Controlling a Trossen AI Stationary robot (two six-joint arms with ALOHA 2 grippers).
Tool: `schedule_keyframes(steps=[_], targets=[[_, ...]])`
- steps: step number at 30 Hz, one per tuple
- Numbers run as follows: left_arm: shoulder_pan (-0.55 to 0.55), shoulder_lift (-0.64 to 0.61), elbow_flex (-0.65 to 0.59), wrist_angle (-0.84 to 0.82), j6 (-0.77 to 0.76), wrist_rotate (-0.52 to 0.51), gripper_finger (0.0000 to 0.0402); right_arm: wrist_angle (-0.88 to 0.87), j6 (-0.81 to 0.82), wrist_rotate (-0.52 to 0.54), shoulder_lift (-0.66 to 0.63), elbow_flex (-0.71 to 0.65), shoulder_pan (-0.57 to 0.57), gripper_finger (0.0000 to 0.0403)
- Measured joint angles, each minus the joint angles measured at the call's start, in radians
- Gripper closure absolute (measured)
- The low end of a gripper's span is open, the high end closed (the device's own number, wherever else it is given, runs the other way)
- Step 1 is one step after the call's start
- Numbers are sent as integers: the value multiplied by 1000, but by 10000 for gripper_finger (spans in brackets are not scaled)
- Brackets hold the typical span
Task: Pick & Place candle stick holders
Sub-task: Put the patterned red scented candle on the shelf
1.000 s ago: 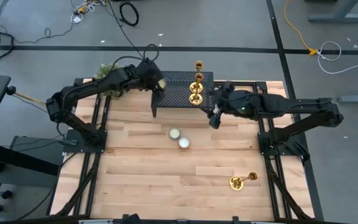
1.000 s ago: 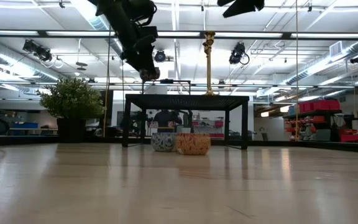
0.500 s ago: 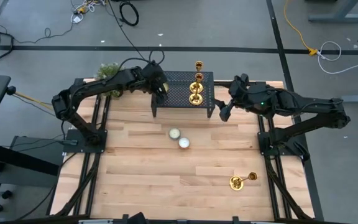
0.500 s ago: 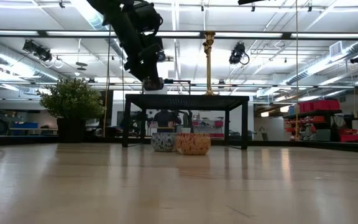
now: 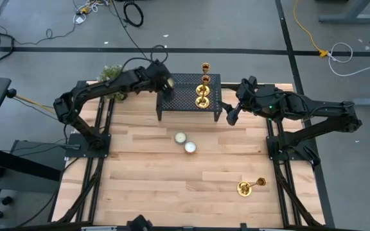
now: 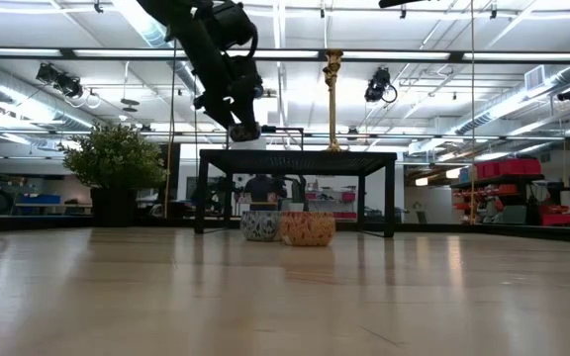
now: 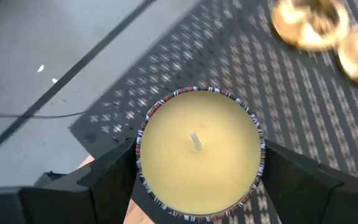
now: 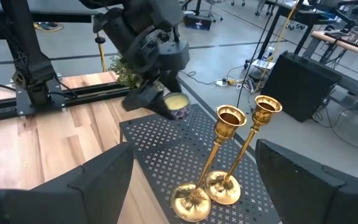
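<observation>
Two gold candle stick holders (image 5: 202, 90) stand upright on their round bases on the black perforated stand (image 5: 182, 102); they also show in the right wrist view (image 8: 219, 168). A third holder (image 5: 250, 187) stands upright on the wooden table at the near right. My left gripper (image 5: 166, 85) is shut on a small candle jar (image 7: 199, 152) over the stand's far left part. My right gripper (image 5: 230, 116) is open and empty, just right of the stand. My left gripper pinches the candle jar's round wall (image 7: 143, 163) between its two fingers, one on each opposite side, just below the rim. The fingers come from above, slanting down. The jar is upright, wax and wick up, above the stand's top; whether it touches the stand I cannot tell.
Two more candle jars (image 5: 180, 137) (image 5: 190, 147) stand on the table in front of the stand. A green plant (image 5: 111, 74) sits at the far left corner. The table's near half is bare wood (image 5: 172, 186) but for the third holder.
My left gripper has carried the candle jar a little toward the table's far right, farther over the stand's top. My right gripper has risen and drawn back toward the table's right edge, away from the two holders on the stand, then kept still.
</observation>
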Motion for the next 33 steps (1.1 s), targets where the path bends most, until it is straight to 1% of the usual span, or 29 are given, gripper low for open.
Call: schedule_keyframes(steps=[6,10,12,20,33], targets=[[22,14,0,56,-69,9,92,0,24,2,0,0,0,66],[41,43,0,51,-118,47,92,0,24,2,0,0,0,66],[43,59,0,49,-129,46,92,0,25,6,0,0,0,66],[45,110,0,73,-129,52,92,0,26,6,0,0,0,66],[45,111,0,77,-128,56,91,-1,27,7,0,0,0,66]])
